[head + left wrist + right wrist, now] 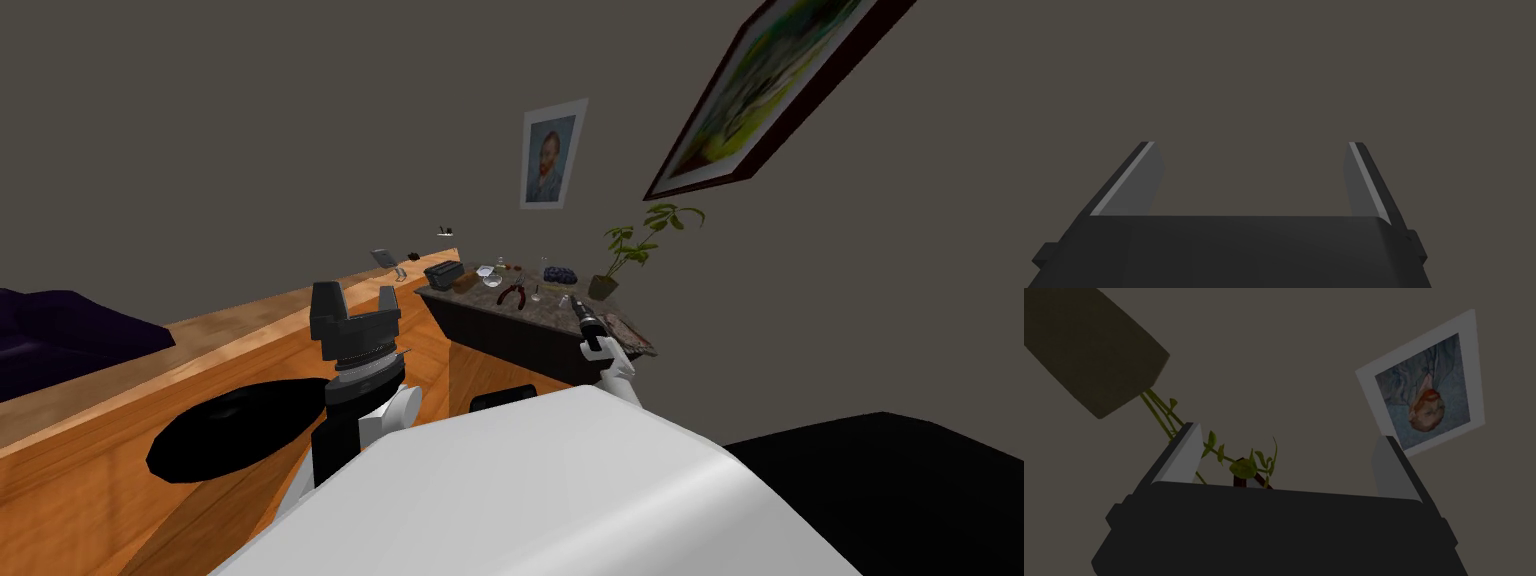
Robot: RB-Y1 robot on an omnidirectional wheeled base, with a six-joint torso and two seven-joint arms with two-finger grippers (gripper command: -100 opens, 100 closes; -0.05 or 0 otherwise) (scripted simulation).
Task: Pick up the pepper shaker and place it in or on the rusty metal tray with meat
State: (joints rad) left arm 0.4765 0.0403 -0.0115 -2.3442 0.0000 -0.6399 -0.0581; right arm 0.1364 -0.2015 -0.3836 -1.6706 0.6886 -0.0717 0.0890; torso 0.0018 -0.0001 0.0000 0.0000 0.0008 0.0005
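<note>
By the wooden counter [250, 330], the left gripper [355, 292] stands raised, fingers apart.

1. Left tool [355, 293]: raised upright on its dark wrist, fingers [1146, 175] spread wide, nothing between them.
2. Right tool [583, 312]: white forearm reaching forward, fingers [1186, 455] parted, empty.

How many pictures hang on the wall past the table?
2. A white-bordered portrait above the dark table; a larger dark-framed painting to its right, above the potted plant. Others may hang out of view.
</note>
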